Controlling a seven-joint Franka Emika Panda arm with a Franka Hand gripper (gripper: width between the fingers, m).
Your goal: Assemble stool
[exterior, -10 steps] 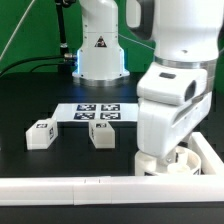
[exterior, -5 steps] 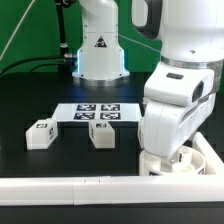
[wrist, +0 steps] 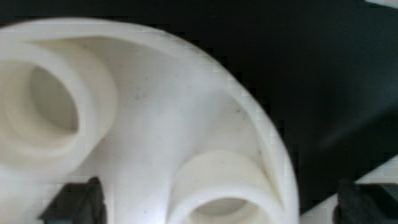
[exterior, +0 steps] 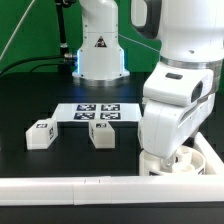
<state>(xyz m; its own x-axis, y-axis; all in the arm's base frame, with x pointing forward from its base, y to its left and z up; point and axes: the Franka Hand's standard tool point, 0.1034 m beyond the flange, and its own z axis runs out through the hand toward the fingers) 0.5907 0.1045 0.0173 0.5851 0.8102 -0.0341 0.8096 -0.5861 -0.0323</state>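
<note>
The white round seat disc lies in the table's corner at the exterior view's right, partly hidden under my arm. In the wrist view the seat fills the left and middle of the picture, showing its rim and two round sockets. My gripper is low over it, open, with one dark fingertip on each side of a section of the seat; I cannot tell whether they touch it. Two small white leg blocks with tags stand on the black table, left of the arm.
The marker board lies flat behind the leg blocks. A long white rail runs along the front edge, and another rail runs along the right. The robot's base stands at the back.
My arm has shifted slightly toward the exterior view's right over the seat, then held still. The leg blocks have not moved.
</note>
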